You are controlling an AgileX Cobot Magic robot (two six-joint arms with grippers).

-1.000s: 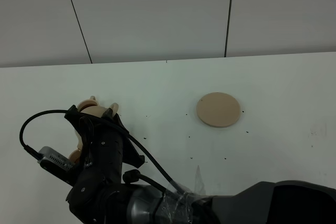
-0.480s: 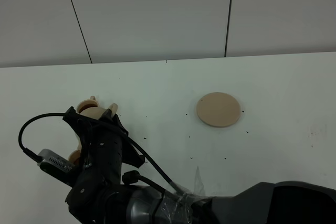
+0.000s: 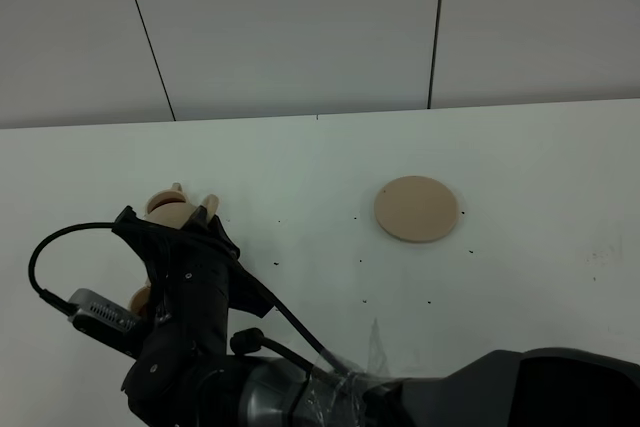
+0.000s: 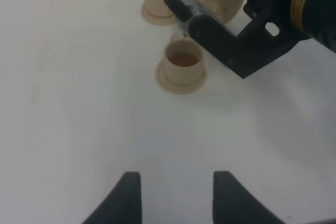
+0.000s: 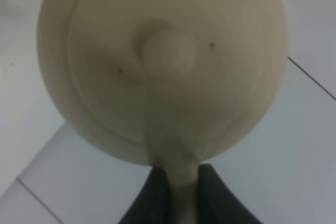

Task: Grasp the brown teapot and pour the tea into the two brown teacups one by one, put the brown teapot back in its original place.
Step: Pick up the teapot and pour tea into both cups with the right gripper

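Sliding lower: right claw [image 5: 176, 192] gripping teapot [image 5: 163, 61] (saucer [image 3: 417, 209] unmoved).

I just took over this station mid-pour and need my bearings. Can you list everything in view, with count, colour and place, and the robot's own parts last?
teapot: one, tan, off the table, held by its handle in the right gripper, at the left of the high view, next to the cups.
teacups: two, tan, each on a small matching saucer, on the table's left part; dark liquid shows in both.
large saucer disc: one, tan, bare, right of centre on the table.
table: one, white, with small dark specks.
wall panels: pale grey, behind the table.
right gripper: black, shut on the teapot's handle; its arm reaches across to the left.
left gripper: black, open, holding nothing, over bare table near the cups.
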